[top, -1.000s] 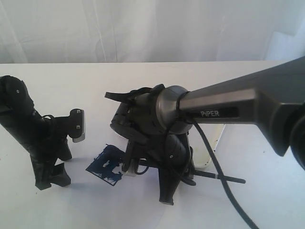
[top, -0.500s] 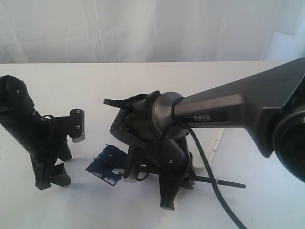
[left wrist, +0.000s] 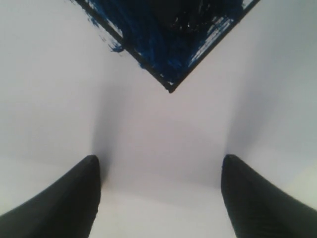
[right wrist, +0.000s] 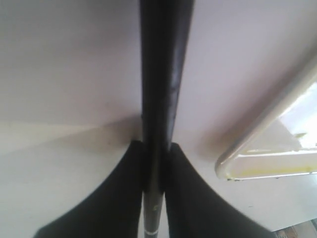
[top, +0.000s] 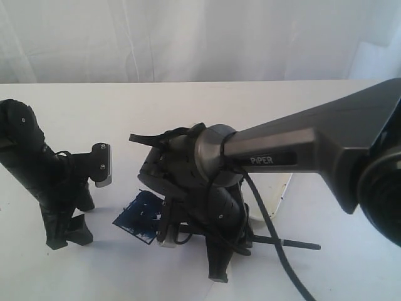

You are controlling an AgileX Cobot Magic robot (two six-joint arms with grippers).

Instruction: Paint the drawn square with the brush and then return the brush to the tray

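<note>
- While the painting step looks to be in hand, the right gripper (right wrist: 153,148), low in the middle of the exterior view, is pinched nearly closed on the brush (right wrist: 163,74). The shaft runs straight out between its fingers, and the rear end pokes toward the lower right.
- Just left of it, the square (top: 138,216) lies on the paper, mostly smeared dark blue, with pale streaks left near its edges. The arm hides the brush tip, so I cannot tell whether it touches the paper.
- At the lower left, the left gripper (left wrist: 158,163) stands wide open and empty, over bare paper near a corner of the square.
- Farther back, at mid-right, the tray (top: 281,192) shows only a strip of its rim behind the right arm.
- Next, I judge, come strokes over the pale streaks inside the outline. After that the brush needs a lift, a carry right to the tray, and a release only once it rests there.
</note>
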